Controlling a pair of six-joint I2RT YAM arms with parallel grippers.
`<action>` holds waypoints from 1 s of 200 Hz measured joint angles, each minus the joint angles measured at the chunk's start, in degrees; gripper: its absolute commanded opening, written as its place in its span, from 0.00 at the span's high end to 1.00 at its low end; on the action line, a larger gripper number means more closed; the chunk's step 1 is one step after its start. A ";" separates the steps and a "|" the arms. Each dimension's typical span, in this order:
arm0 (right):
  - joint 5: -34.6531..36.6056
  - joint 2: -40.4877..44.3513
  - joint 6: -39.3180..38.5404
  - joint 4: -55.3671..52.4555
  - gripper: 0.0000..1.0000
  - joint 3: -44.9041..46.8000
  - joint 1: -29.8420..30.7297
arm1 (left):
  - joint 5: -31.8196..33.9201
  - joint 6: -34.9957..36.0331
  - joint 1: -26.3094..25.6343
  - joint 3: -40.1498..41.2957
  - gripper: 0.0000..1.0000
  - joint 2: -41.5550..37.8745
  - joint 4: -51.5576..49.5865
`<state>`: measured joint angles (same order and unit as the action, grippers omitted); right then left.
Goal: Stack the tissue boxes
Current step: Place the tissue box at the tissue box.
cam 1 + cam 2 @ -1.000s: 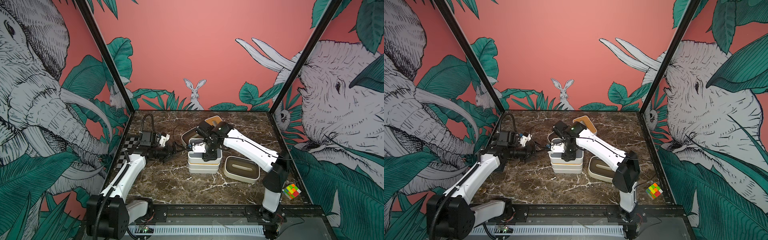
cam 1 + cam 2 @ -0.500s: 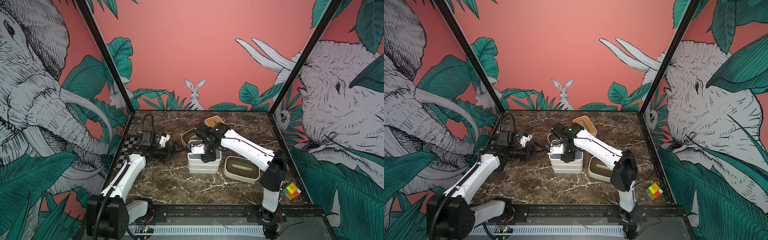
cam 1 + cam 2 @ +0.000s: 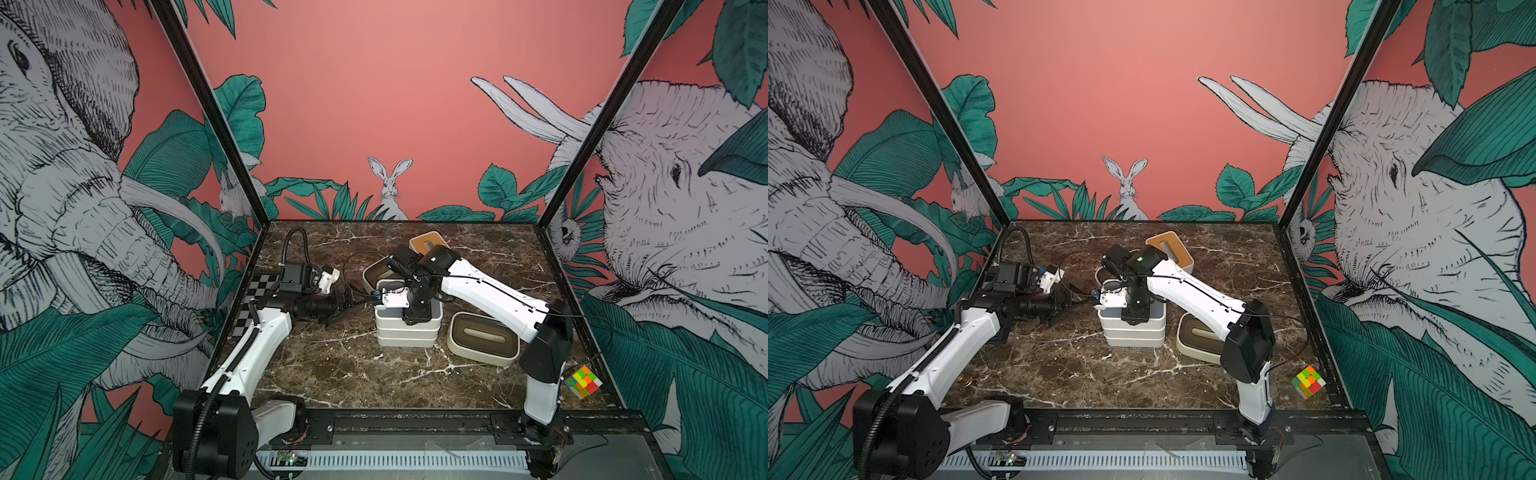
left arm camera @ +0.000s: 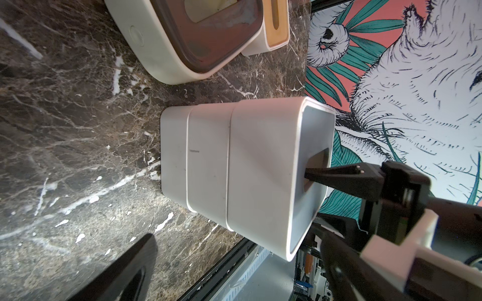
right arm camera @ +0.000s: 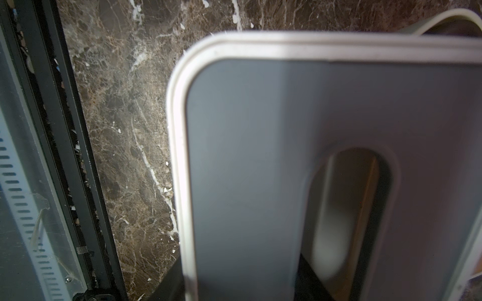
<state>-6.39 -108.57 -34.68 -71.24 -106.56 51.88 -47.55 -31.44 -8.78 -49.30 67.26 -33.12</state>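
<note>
While the stack's third tissue box is pinched at its slot by the right hand, three loose boxes are left beside it, and the left hand is spread.

Your stacked tissue boxes: smooth matt white plastic. Top box carries a matt grey lid. Your tabletop: polished, brown marble look with white veins. Tan lid: wood grain. Brown lid: semi-gloss, smeared.
</note>
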 measured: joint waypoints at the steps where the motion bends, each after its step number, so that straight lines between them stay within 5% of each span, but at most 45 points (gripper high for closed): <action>1: 0.02 0.00 0.00 0.00 0.46 0.02 0.00 | 0.00 0.00 0.00 0.00 0.01 0.00 0.00; 36: 0.52 0.00 0.76 0.35 0.34 0.07 0.00 | -0.02 0.00 0.00 0.00 0.01 0.00 0.02; 200: 1.60 3.74 3.54 1.97 0.24 0.09 -0.02 | 3.02 0.15 -0.22 -0.55 0.07 0.00 0.24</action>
<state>-4.80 -104.84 -31.14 -69.28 -106.48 51.86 -44.53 -31.29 -8.99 -49.84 67.26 -32.88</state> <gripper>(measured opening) 0.760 0.950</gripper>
